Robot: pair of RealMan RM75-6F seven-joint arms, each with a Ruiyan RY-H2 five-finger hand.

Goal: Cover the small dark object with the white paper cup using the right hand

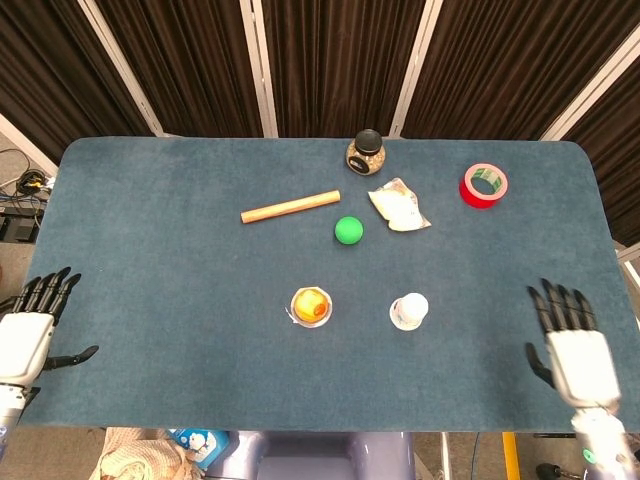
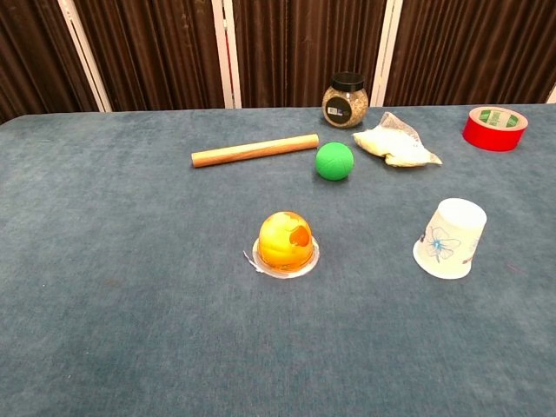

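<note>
The white paper cup (image 1: 409,311) (image 2: 450,238) stands upside down on the blue table, mouth down, slightly tilted, with a blue flower print on its side. No small dark object shows in either view. My right hand (image 1: 572,352) is far to the cup's right near the table's front right edge, open with fingers spread, holding nothing; the chest view does not show it. Off the front left corner my left hand (image 1: 28,332) is open and empty.
An orange jelly cup (image 1: 311,305) (image 2: 285,241) sits left of the paper cup. Farther back lie a green ball (image 1: 348,230), a wooden stick (image 1: 290,207), a white bag (image 1: 398,205), a dark-lidded jar (image 1: 365,152) and a red tape roll (image 1: 484,185).
</note>
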